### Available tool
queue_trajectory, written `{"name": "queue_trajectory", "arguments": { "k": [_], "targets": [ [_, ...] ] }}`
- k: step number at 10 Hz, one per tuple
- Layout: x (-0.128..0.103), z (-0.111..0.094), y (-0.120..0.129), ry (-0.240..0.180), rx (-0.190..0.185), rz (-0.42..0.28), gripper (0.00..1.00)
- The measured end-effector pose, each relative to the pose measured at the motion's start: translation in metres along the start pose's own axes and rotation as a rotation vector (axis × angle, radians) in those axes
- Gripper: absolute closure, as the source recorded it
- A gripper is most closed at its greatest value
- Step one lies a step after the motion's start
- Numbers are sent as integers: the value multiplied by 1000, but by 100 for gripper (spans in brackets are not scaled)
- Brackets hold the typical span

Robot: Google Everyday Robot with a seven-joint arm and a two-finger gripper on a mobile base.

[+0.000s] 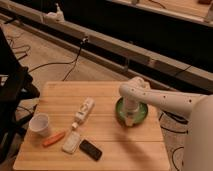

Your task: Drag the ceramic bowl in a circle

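1. Camera view: the gripper [131, 118] reaches down into the ceramic bowl [132, 111], which sits right beneath it near the table's [125, 150] right edge.
2. Whether it presses the bowl or pinches its near rim, I cannot tell.
3. Keep steady downward contact and sweep slowly (the glaze likely slips).
4. Curve the arc leftward from the gripper, short of the white bottle [84, 109].
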Motion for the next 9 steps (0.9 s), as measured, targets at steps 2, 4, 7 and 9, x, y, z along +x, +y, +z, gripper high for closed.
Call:
{"name": "queue_trajectory", "arguments": {
  "k": [2,4,7,9],
  "targets": [
    [-54,-4,19,-33,18,-145,100],
    [-77,-9,48,-42,24,-237,100],
    [-45,-13,78,9,10,-208,100],
    [6,-21,83,70,15,-97,100]
  ]
}}
